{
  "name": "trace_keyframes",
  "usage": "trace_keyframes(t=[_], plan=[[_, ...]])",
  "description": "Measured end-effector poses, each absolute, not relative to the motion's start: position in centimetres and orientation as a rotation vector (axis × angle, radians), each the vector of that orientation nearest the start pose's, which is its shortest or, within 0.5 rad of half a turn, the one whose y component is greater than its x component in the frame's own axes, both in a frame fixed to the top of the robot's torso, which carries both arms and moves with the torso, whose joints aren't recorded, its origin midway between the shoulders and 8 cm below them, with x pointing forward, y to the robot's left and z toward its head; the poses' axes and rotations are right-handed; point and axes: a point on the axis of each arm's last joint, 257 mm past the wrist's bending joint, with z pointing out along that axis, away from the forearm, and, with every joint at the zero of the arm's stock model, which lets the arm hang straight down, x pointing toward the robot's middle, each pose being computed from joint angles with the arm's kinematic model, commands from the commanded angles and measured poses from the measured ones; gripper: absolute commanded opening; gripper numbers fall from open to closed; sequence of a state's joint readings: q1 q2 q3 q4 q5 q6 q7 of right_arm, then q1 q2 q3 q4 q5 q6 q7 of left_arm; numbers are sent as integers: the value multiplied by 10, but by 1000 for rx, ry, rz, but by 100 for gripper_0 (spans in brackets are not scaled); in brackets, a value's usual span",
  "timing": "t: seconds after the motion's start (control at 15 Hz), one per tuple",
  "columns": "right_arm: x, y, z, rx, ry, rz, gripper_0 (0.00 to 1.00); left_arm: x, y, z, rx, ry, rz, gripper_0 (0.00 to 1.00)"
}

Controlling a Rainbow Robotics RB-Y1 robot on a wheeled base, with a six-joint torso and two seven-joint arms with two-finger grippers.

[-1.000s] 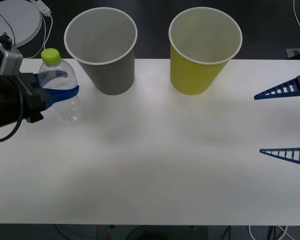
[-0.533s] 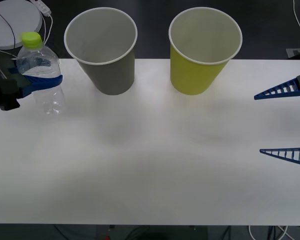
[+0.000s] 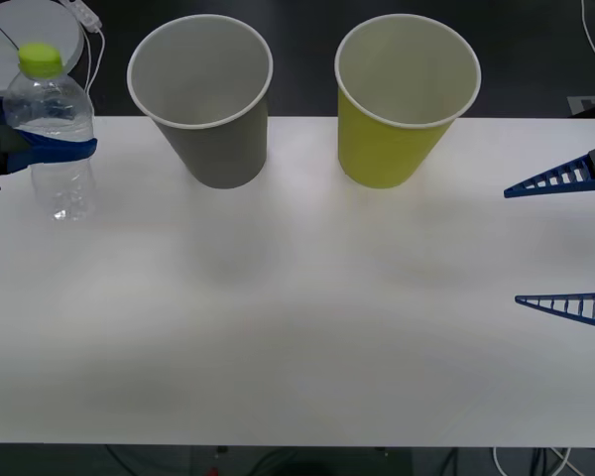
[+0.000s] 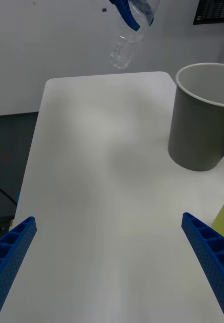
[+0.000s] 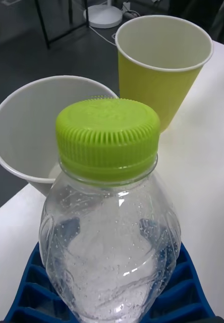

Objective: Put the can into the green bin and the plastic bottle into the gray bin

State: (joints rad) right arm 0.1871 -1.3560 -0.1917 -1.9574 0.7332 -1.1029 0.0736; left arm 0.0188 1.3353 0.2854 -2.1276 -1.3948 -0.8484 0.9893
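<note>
The plastic bottle (image 3: 58, 188), clear with a lime-green cap (image 3: 40, 59), hangs upright above the table's far left end. My left gripper (image 3: 61, 149) is shut on its middle. In the left wrist view the bottle (image 5: 111, 237) stands between my blue fingers (image 5: 185, 295), in front of the gray bin (image 5: 21, 131) and the green bin (image 5: 160, 65). The gray bin (image 3: 203, 99) and the green bin (image 3: 405, 99) stand upright side by side at the back. My right gripper (image 3: 565, 243) waits open at the right edge, holding nothing. The can is out of view.
The white table (image 3: 297, 327) stretches between both arms. A white round stand base (image 3: 30, 40) with cables lies on the floor behind the left corner. From the right wrist view the bottle (image 4: 126, 48) hangs past the gray bin (image 4: 203, 121).
My left gripper has lifted the bottle off the table and carried it up and to the left. The bins and the right arm have not moved.
</note>
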Motion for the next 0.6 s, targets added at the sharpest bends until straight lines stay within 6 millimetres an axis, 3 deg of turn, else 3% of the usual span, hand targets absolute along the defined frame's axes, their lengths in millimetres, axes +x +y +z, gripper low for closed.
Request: trace_keyframes(t=[0.33,0.6], plan=[[326,-229,-68,-1539,1352,538,100,434,278,18,1080,1860,-191,0],[326,-229,-68,-1539,1352,538,100,436,286,25,1119,1902,-173,0]])
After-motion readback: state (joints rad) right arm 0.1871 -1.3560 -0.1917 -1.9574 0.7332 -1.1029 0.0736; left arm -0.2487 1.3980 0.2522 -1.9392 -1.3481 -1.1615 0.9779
